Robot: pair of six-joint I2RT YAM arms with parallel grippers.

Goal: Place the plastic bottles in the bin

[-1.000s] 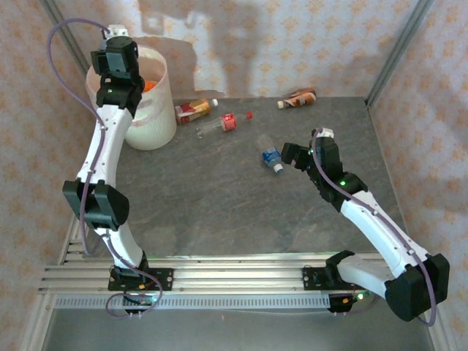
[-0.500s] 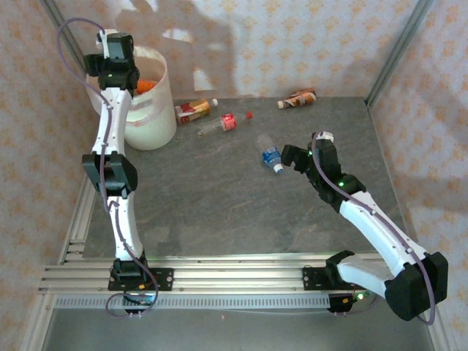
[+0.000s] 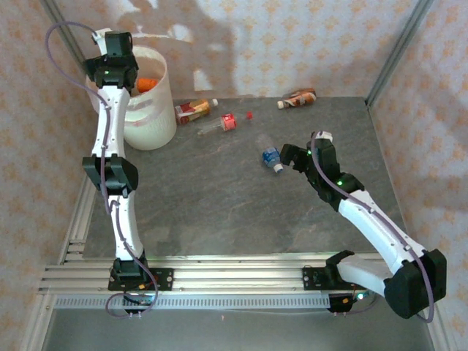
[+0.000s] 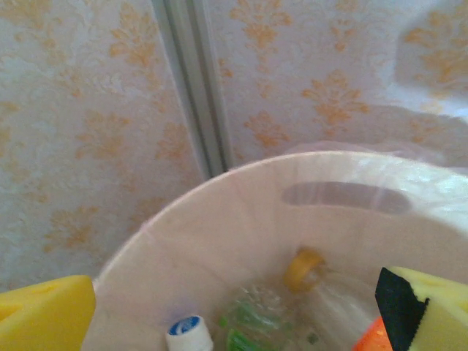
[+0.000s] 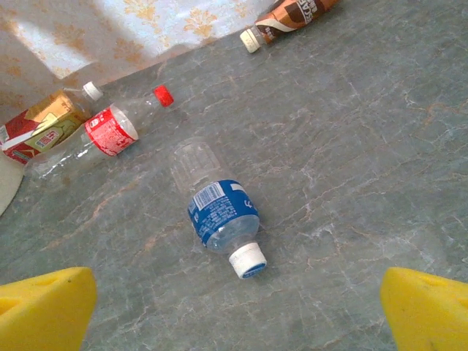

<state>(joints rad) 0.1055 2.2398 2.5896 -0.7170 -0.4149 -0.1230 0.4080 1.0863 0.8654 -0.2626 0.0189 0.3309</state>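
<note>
Both gape wide, empty: left pincer (image 4: 235, 316) over the bin (image 4: 241, 186), right pincer (image 5: 235, 311) by a blue-labelled bottle (image 5: 219, 213)

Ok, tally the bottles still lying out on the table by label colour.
Blue-label bottle: 1
Red-label bottle: 1
Orange-label bottle: 1
Brown-label bottle: 1
Total: 4

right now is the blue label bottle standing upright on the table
No, the blue-label bottle lies on its side on the table, in the right wrist view.
</note>
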